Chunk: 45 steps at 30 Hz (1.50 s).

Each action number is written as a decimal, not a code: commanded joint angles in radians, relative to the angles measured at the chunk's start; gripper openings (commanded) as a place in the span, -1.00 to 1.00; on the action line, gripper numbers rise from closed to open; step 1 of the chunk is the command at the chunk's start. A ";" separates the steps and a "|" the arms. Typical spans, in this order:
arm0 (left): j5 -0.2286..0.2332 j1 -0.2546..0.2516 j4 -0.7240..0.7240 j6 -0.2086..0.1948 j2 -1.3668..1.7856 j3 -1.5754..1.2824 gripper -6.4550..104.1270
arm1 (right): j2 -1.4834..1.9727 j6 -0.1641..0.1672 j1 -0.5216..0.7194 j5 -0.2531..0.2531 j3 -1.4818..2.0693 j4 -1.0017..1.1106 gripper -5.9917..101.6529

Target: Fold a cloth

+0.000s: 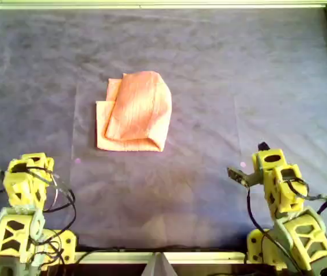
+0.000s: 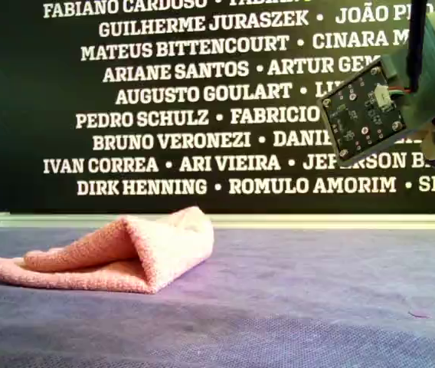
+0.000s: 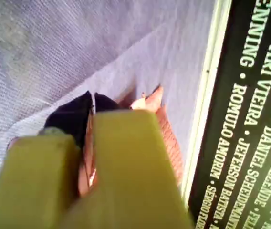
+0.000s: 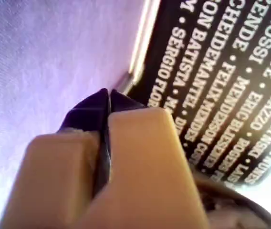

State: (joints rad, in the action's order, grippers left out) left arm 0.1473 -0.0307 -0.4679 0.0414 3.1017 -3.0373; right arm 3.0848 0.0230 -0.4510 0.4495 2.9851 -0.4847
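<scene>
Overhead: the salmon-pink fabric cloth (image 1: 133, 112) lies loosely folded mid-table, nearer the far edge. Wrist views: my first gripper (image 3: 91, 110) and my second gripper (image 4: 108, 102) are both closed, holding nothing (cloth beyond). Next, probably another tidier fold.

The cloth (image 1: 133, 112) is lying folded on the table covering (image 1: 255, 75), left of centre in the overhead view; two arms are sitting at the near edge, one at each corner, well apart from it; the name wall (image 2: 202, 100) is standing behind the table.
</scene>
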 commanded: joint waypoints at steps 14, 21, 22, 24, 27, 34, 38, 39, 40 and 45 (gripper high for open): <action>-0.086 0.035 0.002 0.002 0.017 0.018 -0.91 | 0.041 -0.278 0.187 0.002 0.051 0.419 -0.88; -0.107 0.035 0.002 0.015 0.017 0.018 -0.91 | 0.044 -0.276 0.316 -0.011 0.051 0.423 -0.90; -0.106 0.035 0.002 0.015 0.017 0.018 -0.91 | 0.046 -0.276 0.341 -0.011 0.051 0.423 -0.90; -0.106 0.035 0.002 0.015 0.017 0.018 -0.91 | 0.048 -0.276 0.365 -0.011 0.051 0.422 -0.90; -0.106 0.035 0.002 0.011 0.017 0.018 -0.91 | 0.048 -0.276 0.356 -0.011 0.051 0.420 -0.90; -0.106 0.034 0.002 0.003 0.017 0.018 -0.91 | 0.048 -0.276 0.360 -0.012 0.051 0.350 -0.90; -0.117 0.034 0.002 0.003 0.017 0.018 -0.91 | 0.048 -0.276 0.353 -0.014 0.051 0.156 -0.90; -0.118 0.034 0.002 0.003 0.017 0.018 -0.91 | 0.048 -0.276 0.353 -0.020 0.051 0.114 -0.90; -0.118 0.034 0.002 0.003 0.017 0.018 -0.91 | 0.048 -0.275 0.353 -0.031 0.051 0.078 -0.90; -0.120 0.034 0.002 0.003 0.017 0.018 -0.91 | 0.048 -0.275 0.357 -0.123 0.051 -0.075 -0.90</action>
State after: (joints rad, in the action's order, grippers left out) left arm 0.0337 -0.0184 -0.4679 0.0491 3.1017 -3.0373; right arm 3.0848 -0.2470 -0.0951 0.3666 3.0204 -0.4832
